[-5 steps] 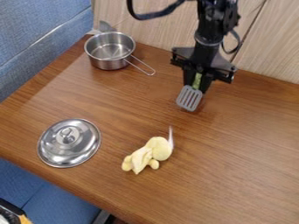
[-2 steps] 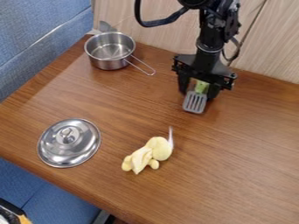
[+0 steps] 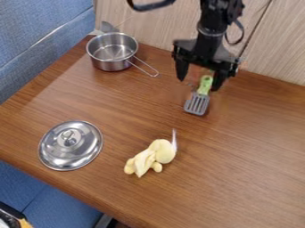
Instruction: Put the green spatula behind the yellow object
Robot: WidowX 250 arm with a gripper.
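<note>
Spatula position: we see it on the wooden table, below the black gripper, with its green handle directed toward the rear wall and its grey slotted blade directed toward the front of the table. Gripper state: we observe the two fingers spread wide, one on each side of the green handle, with a visible gap between the handle and the finger nearer the saucepan; we cannot tell whether the other finger touches it. Relative to the yellow object, we find the spatula farther back and slightly to the right in the camera view, the two items well apart. We locate the saucepan upright near the rear left corner of the table, its wire handle extending toward the gripper. We locate the metal lid at the left, knob up, beside the yellow object and apart from it.
</note>
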